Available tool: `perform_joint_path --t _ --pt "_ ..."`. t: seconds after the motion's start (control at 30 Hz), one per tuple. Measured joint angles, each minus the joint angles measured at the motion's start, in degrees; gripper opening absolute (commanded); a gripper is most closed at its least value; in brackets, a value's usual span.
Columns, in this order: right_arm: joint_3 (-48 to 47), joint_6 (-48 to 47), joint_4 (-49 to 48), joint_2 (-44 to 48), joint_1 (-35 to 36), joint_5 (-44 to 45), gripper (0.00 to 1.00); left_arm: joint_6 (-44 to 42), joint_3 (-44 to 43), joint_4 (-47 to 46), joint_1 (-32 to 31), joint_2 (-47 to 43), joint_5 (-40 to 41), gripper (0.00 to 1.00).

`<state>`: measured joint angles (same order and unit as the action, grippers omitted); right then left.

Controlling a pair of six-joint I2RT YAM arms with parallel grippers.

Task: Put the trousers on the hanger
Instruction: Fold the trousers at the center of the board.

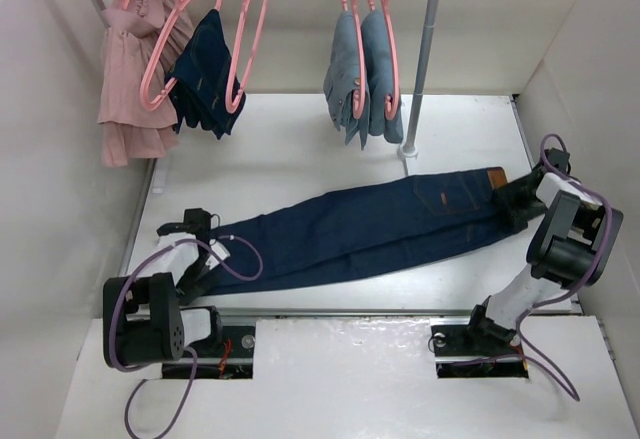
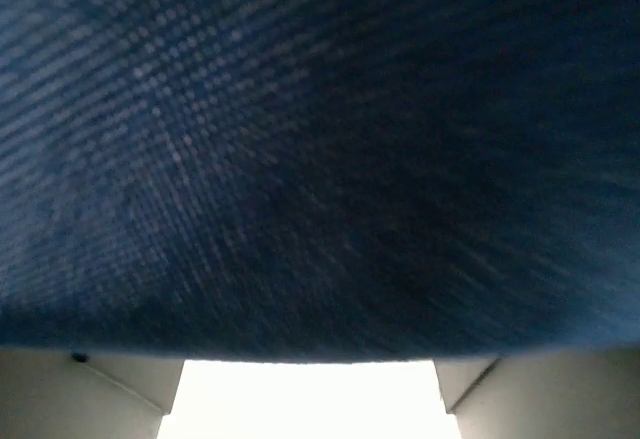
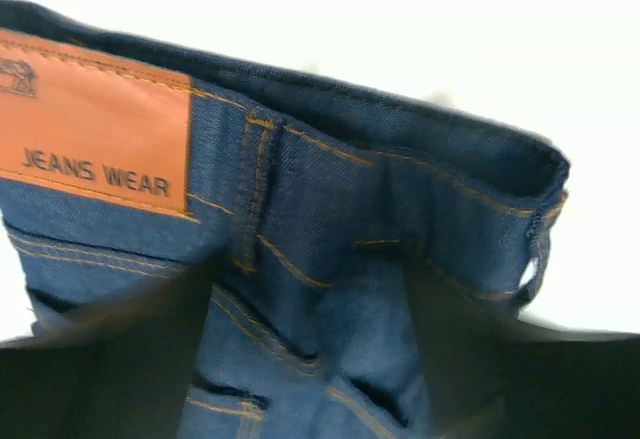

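Note:
The dark navy trousers (image 1: pixel 370 224) lie stretched across the table, waist and tan label at the right, leg ends at the left. My left gripper (image 1: pixel 212 249) sits at the leg ends. Denim (image 2: pixel 300 159) fills the left wrist view above its fingers. My right gripper (image 1: pixel 515 197) is at the waist. In the right wrist view it (image 3: pixel 310 359) has bunched denim (image 3: pixel 330 209) between its dark fingers, below the "JEANS WEAR" label (image 3: pixel 90 129). An empty pink hanger (image 1: pixel 258 19) hangs on the rail at the back.
On the rail hang a pink garment (image 1: pixel 130 89), a small navy garment (image 1: pixel 205 74) and light blue-grey jeans (image 1: pixel 362 74) on pink hangers. The rail's post (image 1: pixel 425 59) stands just behind the trousers' upper legs. White walls close in left and right.

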<state>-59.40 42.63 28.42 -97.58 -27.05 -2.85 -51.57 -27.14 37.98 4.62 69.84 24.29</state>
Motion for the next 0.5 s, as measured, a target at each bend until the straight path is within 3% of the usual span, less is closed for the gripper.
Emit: perform_joint_path --t 0.03,0.07,0.1,0.2,0.4,0.5 --pt "-0.4 -0.4 0.1 -0.5 0.0 -0.2 0.4 -0.2 0.3 -0.5 0.0 0.5 1.0 0.72" --pt "-0.5 -0.4 -0.1 -1.1 0.0 -0.3 0.26 -0.4 0.8 -1.2 0.0 1.3 2.3 0.52" --pt "-0.7 -0.3 0.0 -1.7 0.0 -0.5 0.01 -0.6 1.5 -2.4 0.0 2.1 3.5 0.38" --pt "-1.5 -0.8 0.2 -2.6 -0.1 -1.2 0.0 0.6 2.2 -5.6 0.1 4.1 3.2 0.0" --pt "-1.9 -0.8 -1.4 -2.6 -0.3 -3.0 0.0 4.2 -2.4 -10.7 0.2 9.9 4.1 0.0" --pt "-0.1 0.2 -3.8 1.7 -0.3 -2.9 0.0 5.8 -5.7 -14.6 -0.4 11.8 2.9 0.0"
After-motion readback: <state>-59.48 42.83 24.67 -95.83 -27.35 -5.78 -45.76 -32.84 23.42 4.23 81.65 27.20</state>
